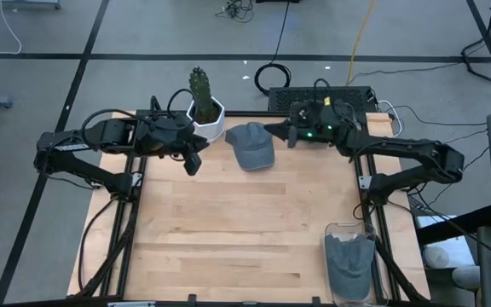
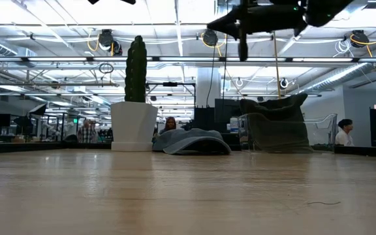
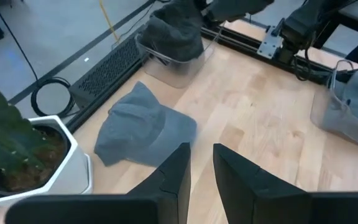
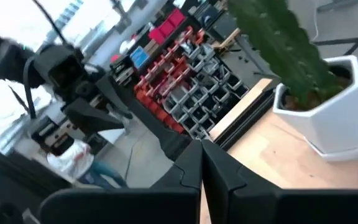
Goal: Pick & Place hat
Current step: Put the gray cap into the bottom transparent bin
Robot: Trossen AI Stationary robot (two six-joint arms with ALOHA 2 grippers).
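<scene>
Both grippers held aloft beside the grey cap, nothing yet grasped.

The right gripper (image 1: 273,130) was seen with its fingers pressed together and empty, raised at about 3 o'clock from the grey cap (image 1: 251,145). The left gripper (image 1: 193,161), slightly parted and empty, was held at the cap's 9 o'clock, below the potted cactus (image 1: 203,107). The cap was lying flat on the wooden table (image 1: 245,230), at its far edge. A clear bin (image 1: 350,263) holding another cap was noted at 5 o'clock. The approach step was judged in hand; opening and descent onto the cap would be called for next.
</scene>
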